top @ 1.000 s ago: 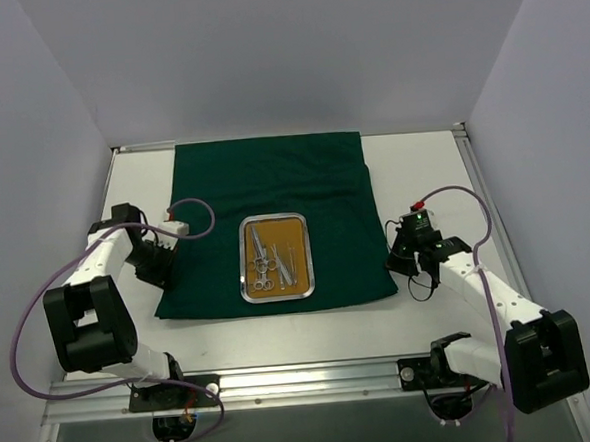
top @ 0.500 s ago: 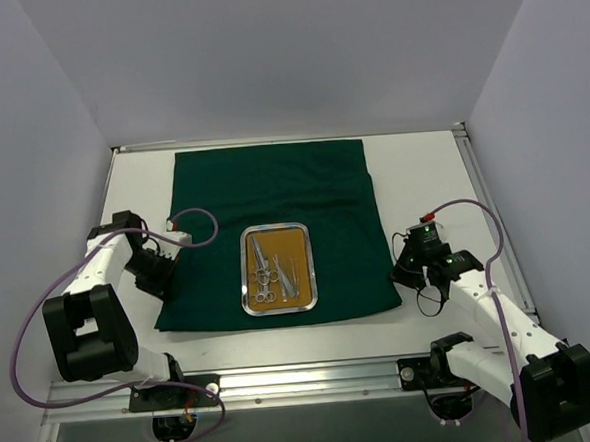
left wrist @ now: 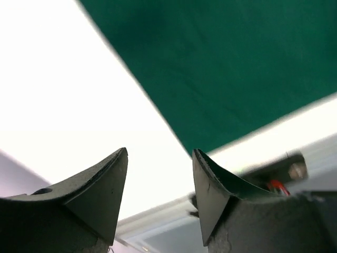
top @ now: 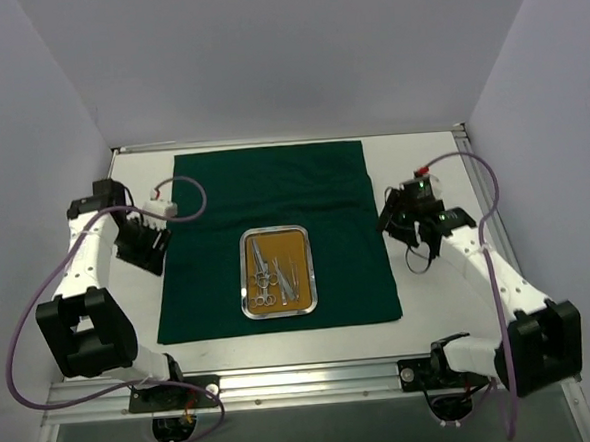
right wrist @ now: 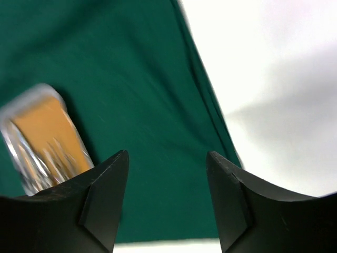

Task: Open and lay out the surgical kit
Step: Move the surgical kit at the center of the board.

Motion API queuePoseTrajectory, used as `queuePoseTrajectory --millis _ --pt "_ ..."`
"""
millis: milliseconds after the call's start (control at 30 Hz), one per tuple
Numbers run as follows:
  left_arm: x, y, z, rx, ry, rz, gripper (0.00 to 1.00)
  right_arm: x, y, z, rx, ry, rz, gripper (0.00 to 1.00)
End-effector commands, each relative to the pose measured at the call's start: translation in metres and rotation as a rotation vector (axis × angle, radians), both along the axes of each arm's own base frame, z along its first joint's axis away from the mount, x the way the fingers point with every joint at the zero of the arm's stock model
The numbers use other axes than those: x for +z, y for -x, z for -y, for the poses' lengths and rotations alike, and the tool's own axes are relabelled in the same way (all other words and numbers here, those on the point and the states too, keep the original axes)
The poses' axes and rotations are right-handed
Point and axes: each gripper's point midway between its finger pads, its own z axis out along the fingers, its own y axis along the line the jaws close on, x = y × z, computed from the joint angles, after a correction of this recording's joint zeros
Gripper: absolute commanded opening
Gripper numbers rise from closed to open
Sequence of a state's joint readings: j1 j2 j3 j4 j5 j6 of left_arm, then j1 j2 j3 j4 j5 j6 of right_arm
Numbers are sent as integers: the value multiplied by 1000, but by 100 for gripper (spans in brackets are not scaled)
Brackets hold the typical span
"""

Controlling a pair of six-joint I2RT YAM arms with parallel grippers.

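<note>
Green cloth (top: 273, 182) spread flat, steel tray (top: 294, 243) on it.
The tray sits toward the cloth's near middle on the worktop (top: 426, 153), silver instruments (top: 268, 273) lying inside; my left tool (top: 147, 255) hangs just beside the cloth's left edge, fingers parted, holding nothing; my right tool (top: 395, 220) hangs at the right edge, likewise parted and empty.

The dark green cloth wrap (left wrist: 237, 68) fills the upper right, lying flat on the white tabletop (left wrist: 68, 105). Its straight edge runs diagonally down to a corner just above the left gripper (left wrist: 160, 153), whose two dark fingers stand apart with nothing between them. A blurred silver metal rail (left wrist: 295, 169) crosses the lower right.
</note>
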State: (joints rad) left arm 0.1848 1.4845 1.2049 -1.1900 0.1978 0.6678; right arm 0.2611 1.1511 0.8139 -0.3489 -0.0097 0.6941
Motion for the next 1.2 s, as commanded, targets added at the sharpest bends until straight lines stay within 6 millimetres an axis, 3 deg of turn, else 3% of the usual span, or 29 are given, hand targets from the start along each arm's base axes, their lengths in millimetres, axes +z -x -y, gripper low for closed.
queuePoseTrajectory --millis 0,33,67,100,133,167,200,233,267,300,333,367,400,433,467,500,533,567,633,667,733,867,967,1000,1033,1067,1100,1133,1167 --pt "37 -74 -7 55 -10 190 61 45 -97 2 25 55 179 52" --pt "55 -100 -9 100 -8 258 61 47 -116 3 55 62 186 48" --pt "44 -117 -8 123 5 241 61 20 -138 12 49 54 117 45" --pt "45 -137 -8 150 12 271 61 41 -170 11 54 40 175 42" --pt "46 -151 -5 194 30 285 62 42 -187 11 82 52 190 40" --pt "46 -175 -4 206 41 306 63 11 -203 11 97 68 123 40" --pt "47 -196 1 212 46 351 63 4 -217 10 110 82 112 40" --pt "46 -209 4 240 50 366 64 26 -242 8 130 97 150 40" --pt "39 -231 4 248 40 378 65 -10 -255 7 139 102 78 41" --pt "36 -245 1 265 5 402 66 -16 -267 4 151 96 72 43" --pt "31 -256 7 269 -4 403 68 4 -291 2 150 94 125 45" --pt "5 -266 7 277 -16 360 70 -26 -301 3 143 97 84 46" --pt "15 -283 8 285 -13 392 73 -31 -311 5 135 101 89 48" --pt "10 -290 6 314 2 382 75 -34 -322 6 134 100 102 49" --pt "-18 -298 5 331 15 328 77 -43 -339 7 129 94 117 50" --pt "-6 -313 5 340 41 364 79 -48 -346 6 131 80 122 51" --pt "-8 -320 3 371 71 364 83 -51 -353 2 149 40 137 51" --pt "-33 -326 1 388 67 329 85 -66 -362 -1 155 22 137 52" --pt "-28 -345 -6 426 45 380 85 -79 -369 -10 159 -22 144 52" --pt "-49 -348 -4 428 43 351 86 -98 -369 -13 161 -41 124 51" --pt "-54 -355 -3 446 54 361 87 -118 -369 -22 169 -90 111 51" --pt "-86 -353 15 422 83 302 87 -135 -372 -23 144 -116 107 48" --pt "-100 -350 24 422 124 264 72 -134 -378 -26 118 -154 130 33" --pt "-102 -351 31 416 159 257 62 -135 -379 -27 111 -165 133 22" --pt "-102 -352 34 411 185 257 45 -131 -385 -27 105 -176 159 16" --pt "-104 -354 39 401 208 257 37 -131 -387 -27 84 -198 164 3" --pt "-102 -355 43 395 232 262 26 -129 -391 -23 69 -212 175 0" --pt "-100 -357 44 397 239 267 5 -127 -396 -20 52 -229 196 0" --pt "-96 -361 43 397 241 288 3 -124 -398 -20 23 -263 202 0"
